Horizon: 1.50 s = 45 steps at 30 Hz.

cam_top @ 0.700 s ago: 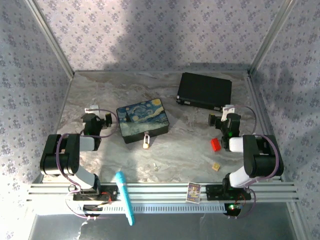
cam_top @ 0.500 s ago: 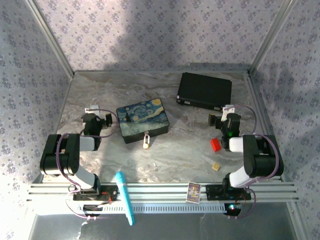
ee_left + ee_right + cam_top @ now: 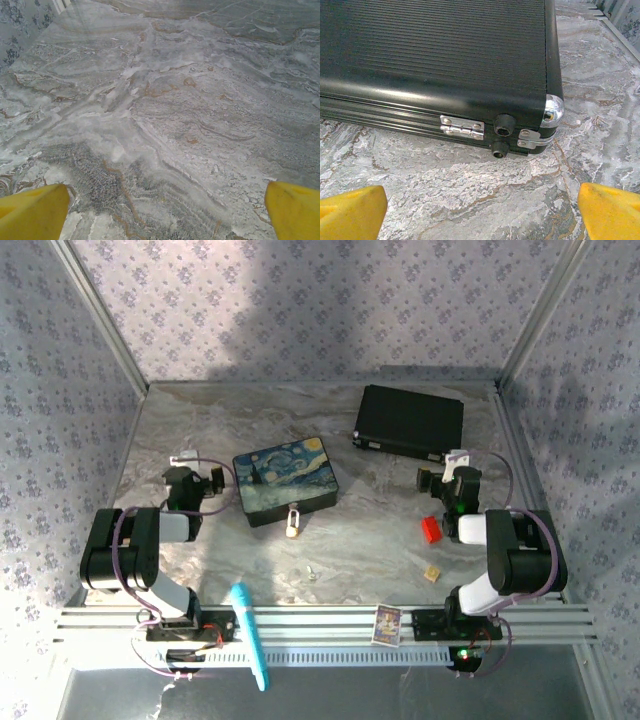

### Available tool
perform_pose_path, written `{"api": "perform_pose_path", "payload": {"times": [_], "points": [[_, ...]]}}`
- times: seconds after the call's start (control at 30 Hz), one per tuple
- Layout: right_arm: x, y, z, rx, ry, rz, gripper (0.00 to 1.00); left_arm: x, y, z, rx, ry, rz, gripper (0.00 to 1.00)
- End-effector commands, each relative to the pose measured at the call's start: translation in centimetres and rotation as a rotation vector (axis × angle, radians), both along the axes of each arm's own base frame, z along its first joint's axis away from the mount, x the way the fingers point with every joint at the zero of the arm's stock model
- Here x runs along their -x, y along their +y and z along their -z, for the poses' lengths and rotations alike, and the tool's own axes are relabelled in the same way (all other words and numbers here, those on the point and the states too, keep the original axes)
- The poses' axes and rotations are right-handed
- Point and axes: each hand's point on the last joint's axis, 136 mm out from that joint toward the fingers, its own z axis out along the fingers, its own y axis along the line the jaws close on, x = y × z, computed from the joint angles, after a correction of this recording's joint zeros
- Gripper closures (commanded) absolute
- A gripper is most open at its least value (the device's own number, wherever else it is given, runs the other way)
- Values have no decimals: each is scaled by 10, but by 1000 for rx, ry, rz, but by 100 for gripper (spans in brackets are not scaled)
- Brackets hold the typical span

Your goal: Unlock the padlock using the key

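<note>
The padlock (image 3: pixel 293 521) lies on the marble table (image 3: pixel 380 540), just at the near side of the painted box (image 3: pixel 286 480). The key (image 3: pixel 312 575) lies alone, closer to the arms and apart from the padlock. The left gripper (image 3: pixel 167 212) is low over bare marble, left of the box, its yellow fingers (image 3: pixel 32 212) spread wide and holding nothing. The right gripper (image 3: pixel 480 212) faces the black ribbed case (image 3: pixel 445 60), also wide apart and empty. A red block (image 3: pixel 431 529) and a small tan cube (image 3: pixel 432 574) lie near the right arm.
</note>
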Motion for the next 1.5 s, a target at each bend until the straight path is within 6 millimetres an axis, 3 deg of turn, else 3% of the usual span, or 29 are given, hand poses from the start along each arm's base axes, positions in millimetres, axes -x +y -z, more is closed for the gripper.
{"api": "perform_pose_path", "payload": {"times": [0.0, 0.57, 0.67, 0.83, 0.97, 1.13, 1.3, 1.47], "points": [[-6, -1, -6, 10, -13, -6, 1, -7, -1, -13, 4, -48, 16, 0], [-6, 0, -7, 4, -9, -15, 1, -4, -2, -17, 9, -67, 22, 0], [-7, 0, -16, 9, -11, -12, 1, 8, 9, -34, 24, -122, -34, 0], [-4, 0, -45, 25, -7, 3, 1, 21, 9, -73, 54, -138, -48, 0], [11, 5, -75, -58, 52, 17, 1, 38, 16, -97, 243, -98, -174, 0], [35, 7, -98, -263, 100, 96, 1, 55, -31, -119, 588, -60, -36, 0], [52, 54, -102, -418, 207, -121, 6, 84, -61, -107, 799, 104, 0, 0], [76, 106, -89, -477, 341, -229, 8, 117, -114, -91, 940, 310, 153, 0]]}}
